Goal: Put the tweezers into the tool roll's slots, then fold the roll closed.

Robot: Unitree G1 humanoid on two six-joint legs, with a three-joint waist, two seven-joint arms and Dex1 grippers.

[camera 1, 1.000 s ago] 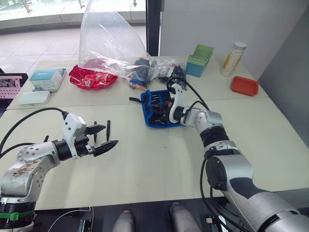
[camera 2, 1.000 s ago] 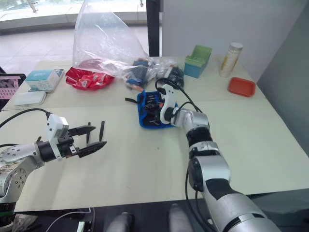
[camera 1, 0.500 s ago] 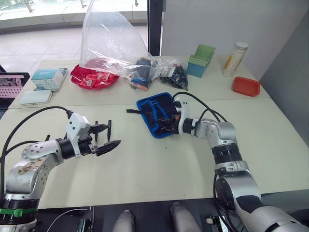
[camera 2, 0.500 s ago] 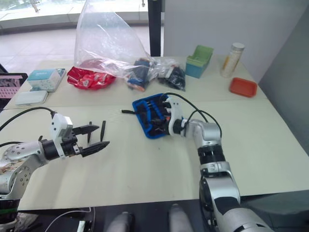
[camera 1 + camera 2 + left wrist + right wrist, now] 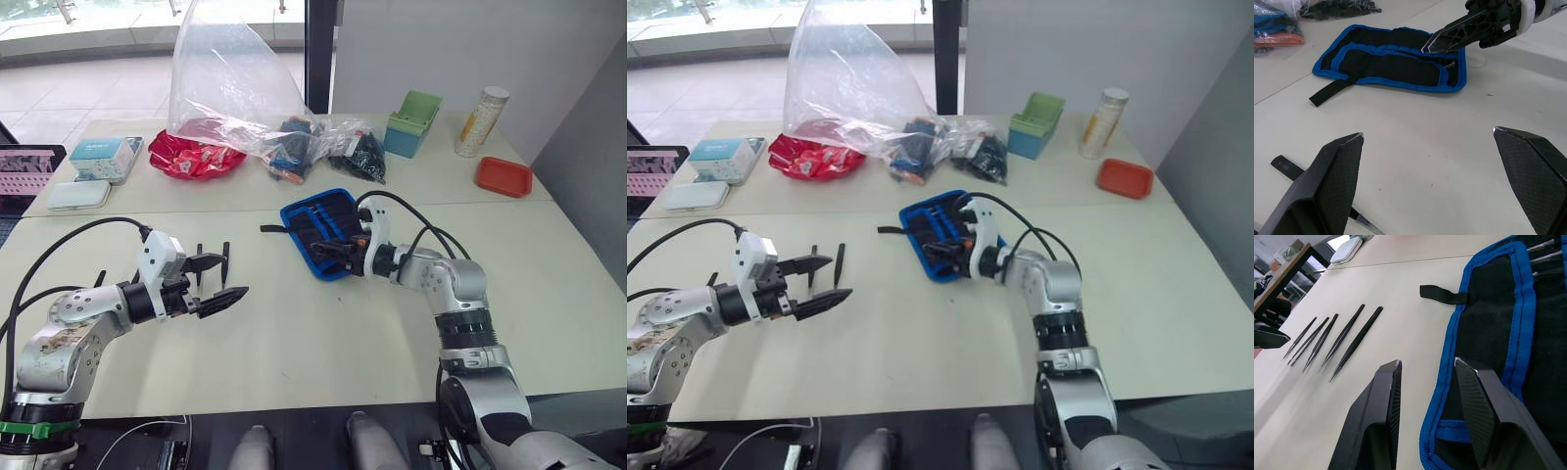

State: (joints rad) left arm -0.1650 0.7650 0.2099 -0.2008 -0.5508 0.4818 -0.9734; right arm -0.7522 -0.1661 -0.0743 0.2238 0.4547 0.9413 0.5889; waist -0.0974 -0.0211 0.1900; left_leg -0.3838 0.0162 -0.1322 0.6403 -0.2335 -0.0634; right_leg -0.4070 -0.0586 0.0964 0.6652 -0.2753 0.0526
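The tool roll [image 5: 318,223] lies open and flat mid-table, dark with blue edging, its short strap [image 5: 1327,93] pointing toward my left side. Slim metal tips [image 5: 1543,254] show at its slots. Several black tweezers [image 5: 1337,340] lie side by side on the table left of the roll, with one [image 5: 224,262] showing beside my left gripper's fingers. My left gripper [image 5: 227,276] hovers wide open and empty just over them. Over the roll's near blue edge my right gripper [image 5: 1427,361] is open, with nothing held between its fingers.
At the back stand a large clear plastic bag [image 5: 225,88], a red packet [image 5: 191,157], a black bag of small parts [image 5: 362,157], a green box [image 5: 409,122], a bottle [image 5: 483,119] and a red tray [image 5: 505,176]. White boxes [image 5: 98,159] sit far left.
The roll went from bunched up under my right gripper to lying flat and turned. My right gripper drew back to its near edge. The left gripper barely moved.
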